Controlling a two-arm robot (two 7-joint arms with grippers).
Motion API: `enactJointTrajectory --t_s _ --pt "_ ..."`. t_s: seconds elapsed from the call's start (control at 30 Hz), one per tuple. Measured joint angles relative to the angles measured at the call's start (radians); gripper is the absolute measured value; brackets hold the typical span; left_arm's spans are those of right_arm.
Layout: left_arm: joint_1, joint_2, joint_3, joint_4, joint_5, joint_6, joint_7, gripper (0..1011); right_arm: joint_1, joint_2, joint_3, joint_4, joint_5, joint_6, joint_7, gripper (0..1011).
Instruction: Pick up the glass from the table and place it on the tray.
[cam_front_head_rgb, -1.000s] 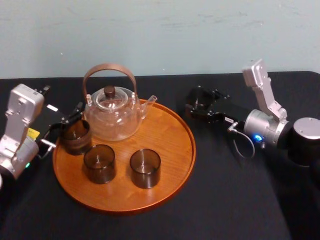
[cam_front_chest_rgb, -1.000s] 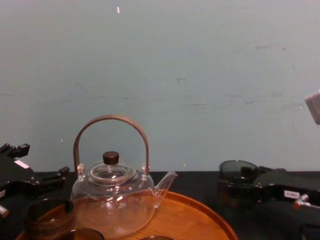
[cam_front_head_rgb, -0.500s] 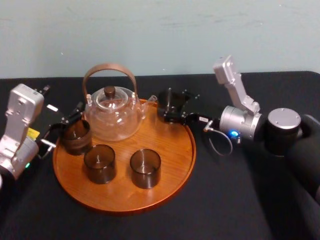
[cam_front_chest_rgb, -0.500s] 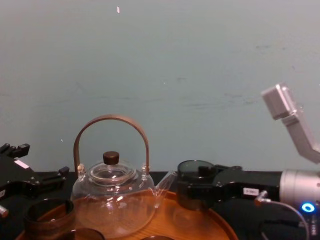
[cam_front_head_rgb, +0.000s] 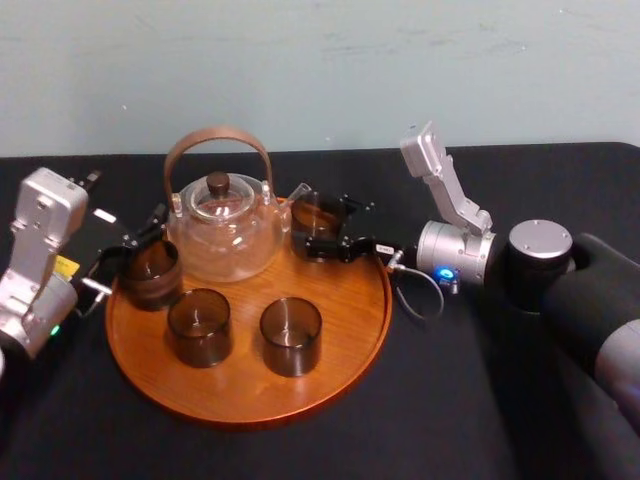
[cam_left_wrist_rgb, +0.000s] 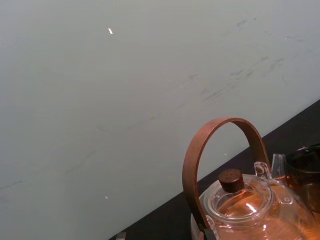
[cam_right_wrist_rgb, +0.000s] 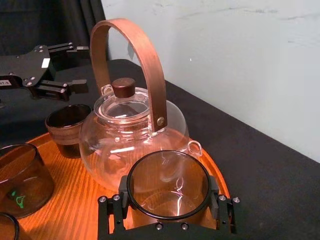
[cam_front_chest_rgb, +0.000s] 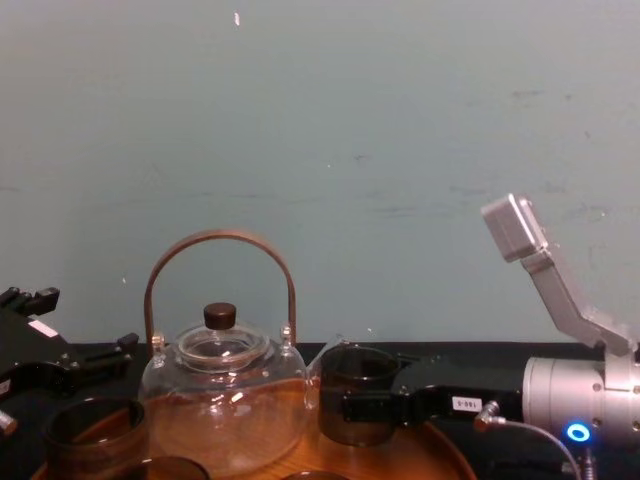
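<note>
Pinching thin-walled, smoky cylindrical glass (cam_front_head_rgb: 316, 214) in right claw (cam_front_head_rgb: 322, 226) over far side of wooden tray (cam_front_head_rgb: 340, 330), just beside spout of clear round teapot (cam_front_head_rgb: 222, 228). Placing stage, likely: needs gentle lowering onto smooth wood, clear of spout, then release. Parked left of tray, left claw (cam_right_wrist_rgb: 80, 66) spread.
</note>
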Motion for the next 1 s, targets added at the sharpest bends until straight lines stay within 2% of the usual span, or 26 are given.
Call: enactJointTrajectory --t_s 0.47,1.0 --pt "0.0 0.0 0.0 0.0 0.0 0.0 0.0 1001 -0.051 0.029 0.02 -0.114 -0.009 0.055 -0.02 905" --pt "0.0 0.0 0.0 0.0 0.0 0.0 0.0 1001 -0.046 0.027 0.01 -0.103 -0.012 0.066 -0.013 905"
